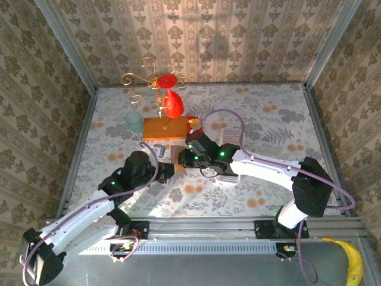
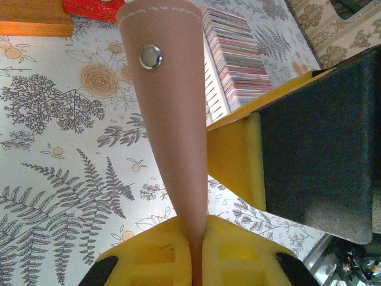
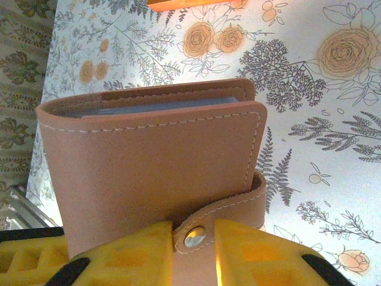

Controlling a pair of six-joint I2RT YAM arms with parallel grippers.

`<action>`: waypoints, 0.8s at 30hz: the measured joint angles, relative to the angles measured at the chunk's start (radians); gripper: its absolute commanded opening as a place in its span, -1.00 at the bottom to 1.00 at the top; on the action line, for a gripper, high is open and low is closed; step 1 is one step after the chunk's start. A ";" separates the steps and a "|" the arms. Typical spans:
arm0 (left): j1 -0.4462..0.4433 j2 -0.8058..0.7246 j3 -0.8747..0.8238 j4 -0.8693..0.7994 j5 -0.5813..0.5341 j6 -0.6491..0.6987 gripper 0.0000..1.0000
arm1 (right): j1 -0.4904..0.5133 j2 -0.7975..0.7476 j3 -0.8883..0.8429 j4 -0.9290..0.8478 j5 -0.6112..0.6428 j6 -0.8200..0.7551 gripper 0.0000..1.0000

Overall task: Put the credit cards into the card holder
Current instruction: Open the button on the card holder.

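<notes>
Card holder, position: the card holder [image 3: 155, 179] is up between the two arms, near the orange block [image 1: 166, 126]. It looks to be held clear of the flowered table [image 3: 333, 119].
Left gripper: the left gripper [image 2: 196, 238] is clenched on the lower spine end of the holder's body, with the leather pinched flat between its yellow fingers.
Right gripper: the right gripper [image 3: 193, 238] sits at the holder's lower edge, one finger on either side of the snap. I cannot tell whether it is clamping.
Contents: a grey card edge [image 3: 149, 107] shows inside the mouth. The credit cards [image 2: 235, 59] stand packed in a row close by.
Handling, holder: judged light, in soft leather. The strap flexes and lets the body swing, so the stitched body edge is the firmer hold.
Handling, cards: judged thin, stiff and slick. Each is best pinched by its long edges, one at a time, and the tight packing will resist separation.
</notes>
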 measured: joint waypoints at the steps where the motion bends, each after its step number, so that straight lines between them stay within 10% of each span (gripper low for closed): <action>1: 0.000 0.003 0.004 -0.003 0.004 0.000 -1.00 | 0.000 0.000 0.000 0.000 0.000 0.000 -0.66; 24: -0.001 -0.012 0.006 0.005 0.041 -0.008 -1.00 | -0.012 -0.011 -0.049 -0.027 0.059 0.008 -0.62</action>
